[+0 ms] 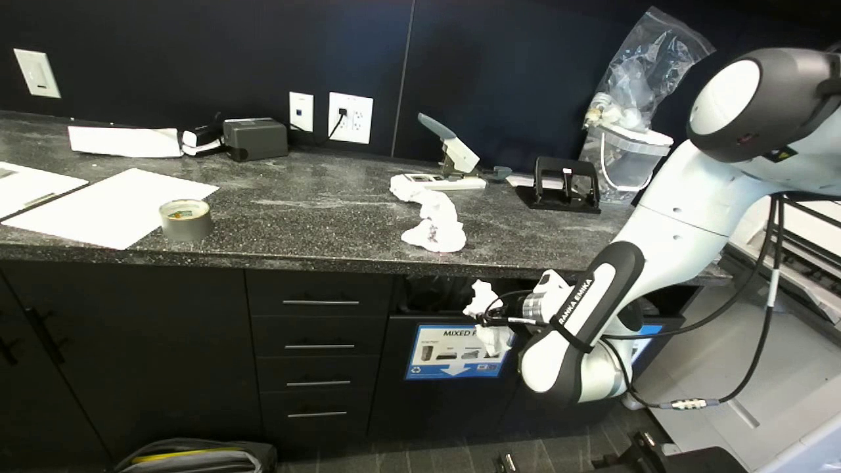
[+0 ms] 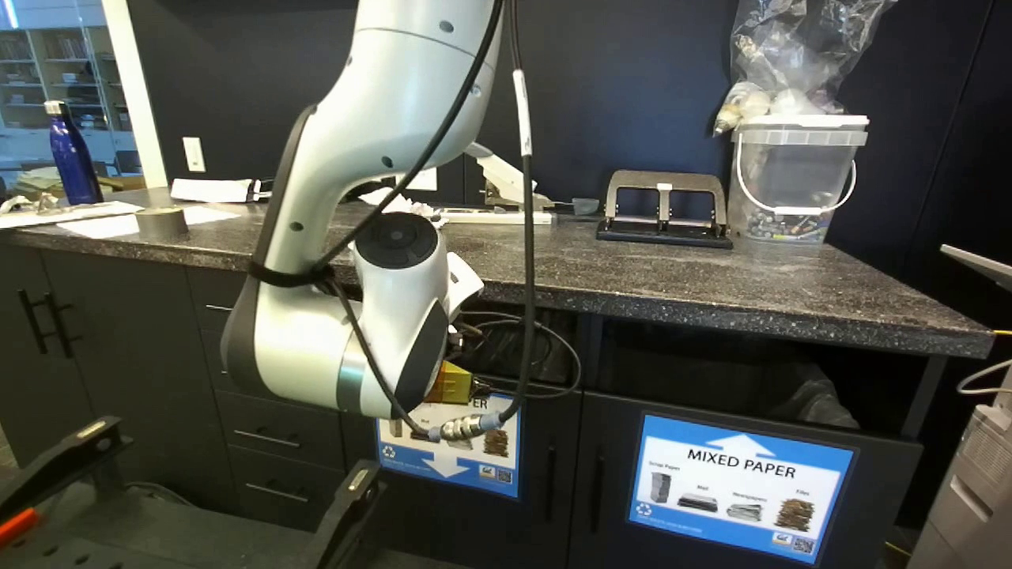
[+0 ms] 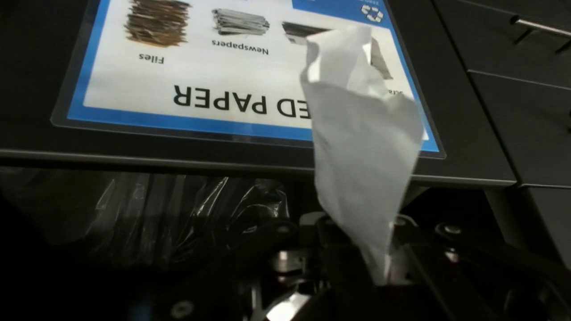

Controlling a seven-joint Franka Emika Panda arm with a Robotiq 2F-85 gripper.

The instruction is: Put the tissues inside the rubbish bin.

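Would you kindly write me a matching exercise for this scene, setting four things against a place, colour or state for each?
Things:
1. Tissue in the wrist view
2. Hole punch
3. Bottle
4. Sign behind the tissue

Places, colours, states:
A. Dark blue with a pale cap
B. On the front of the bin
C. Pinched between the jaws
D. Beside the clear bucket

Pairs: 1-C, 2-D, 3-A, 4-B

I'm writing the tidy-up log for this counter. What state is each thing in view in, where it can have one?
Held tissue, crumpled, not yet dropped
Tool, shut on that tissue
Loose tissues, crumpled, not yet binned
Rubbish bin, open, plastic film showing inside
Drawers, shut
Stapler, handle raised
Hole punch, upright
Bucket, upright, carrying handle down
Tape roll, lying flat
Blue bottle, upright, cap on
Paper sheets, flat
Power outlet, black plug inserted
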